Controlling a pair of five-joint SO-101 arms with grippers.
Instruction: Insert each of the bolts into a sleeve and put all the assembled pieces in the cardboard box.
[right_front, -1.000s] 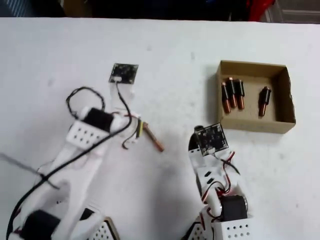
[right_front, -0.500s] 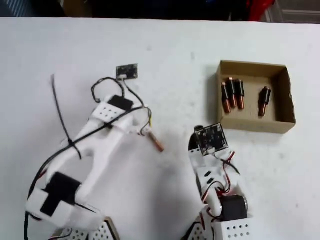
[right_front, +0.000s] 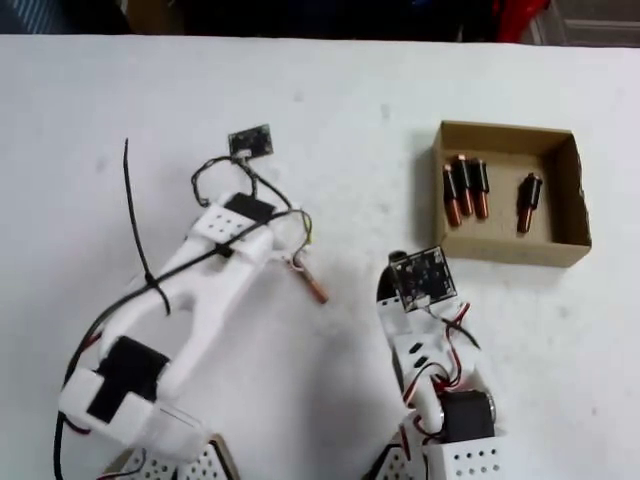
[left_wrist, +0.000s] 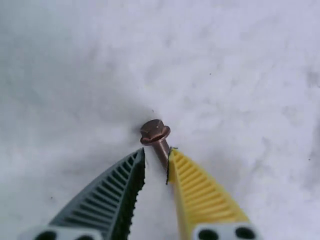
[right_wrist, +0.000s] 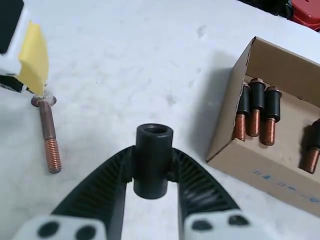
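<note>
**Four in the box, one pair left to marry up**

By my count you're most of the way there. Four assembled pieces (right_front: 465, 190) already lie in the cardboard box (right_front: 500, 250), off to one side of your right gripper (right_wrist: 153, 154) and a fair way ahead of it. What's left looks like one loose bolt (left_wrist: 156, 135) and one sleeve (right_wrist: 153, 162): insert it, then box it.

The right gripper is clamped on the sleeve, which stands upright with its bore facing up. The left gripper (left_wrist: 156, 152) is at a narrow opening straddling the bolt's shank just behind the head. The bolt lies flat on the worktop (right_front: 400, 90), with a sliver of gap on the grey side.

Hard to make out:
- The yellow finger (left_wrist: 197, 192) looks to be touching the shank, but I can't tell if it's really pressing.
- From the left wrist, the threaded end is tucked under the gripper.
- From above, the wrist board covers the sleeve.
- The fourth boxed piece is cut off at the edge of the right wrist view.
</note>
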